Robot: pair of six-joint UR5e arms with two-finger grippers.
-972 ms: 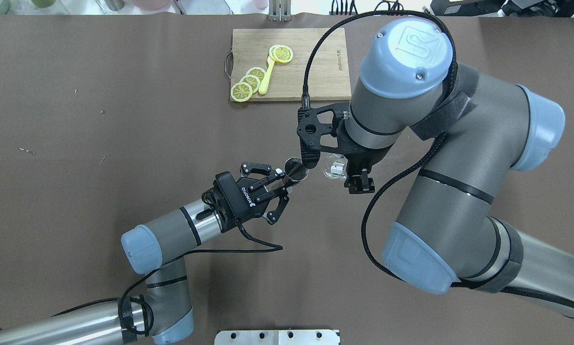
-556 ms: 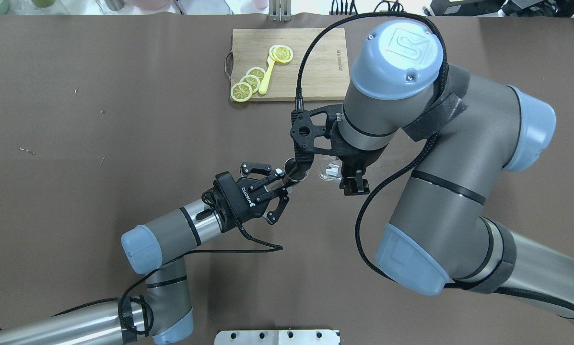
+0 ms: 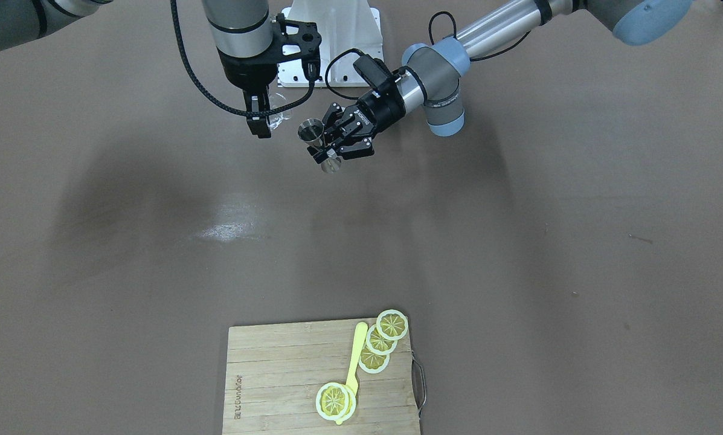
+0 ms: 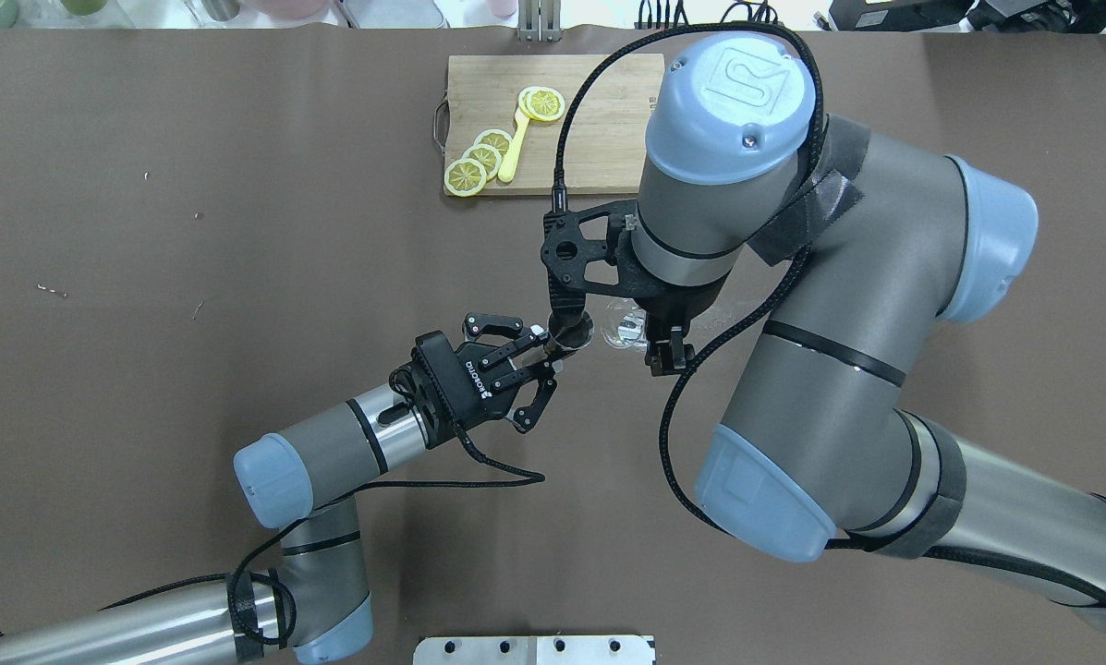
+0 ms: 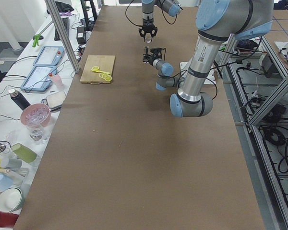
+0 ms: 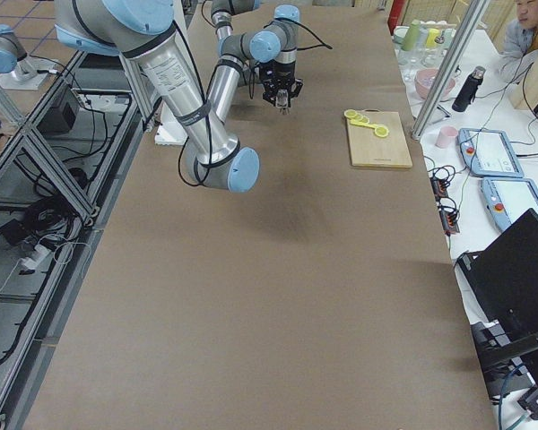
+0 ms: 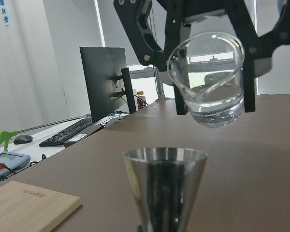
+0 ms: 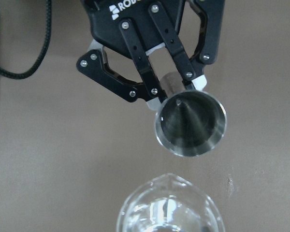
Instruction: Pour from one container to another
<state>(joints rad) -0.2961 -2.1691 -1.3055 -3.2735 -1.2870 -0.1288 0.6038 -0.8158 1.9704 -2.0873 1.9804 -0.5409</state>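
My left gripper (image 4: 545, 346) is shut on the waist of the grey steel jigger (image 4: 571, 330), holding it upright above the table with its open cone up (image 8: 191, 124). My right gripper (image 4: 647, 334) points down and is shut on the small clear glass cup (image 4: 622, 328). In the left wrist view the cup (image 7: 208, 77) hangs a little above the jigger (image 7: 164, 188) and to one side of its mouth. It is slightly tilted, with clear liquid at its base. From the front, the cup (image 3: 276, 110) sits close beside the jigger (image 3: 318, 144).
A wooden cutting board (image 4: 608, 139) with lemon slices and a yellow spoon (image 4: 516, 148) lies at the table's far side. A metal base plate (image 3: 331, 36) sits at the robot's edge. A side table (image 5: 33, 120) carries cups, bottles and tablets.
The right arm has shifted toward the left gripper, carrying the glass cup closer to the jigger. The left arm and the jigger have stayed put.
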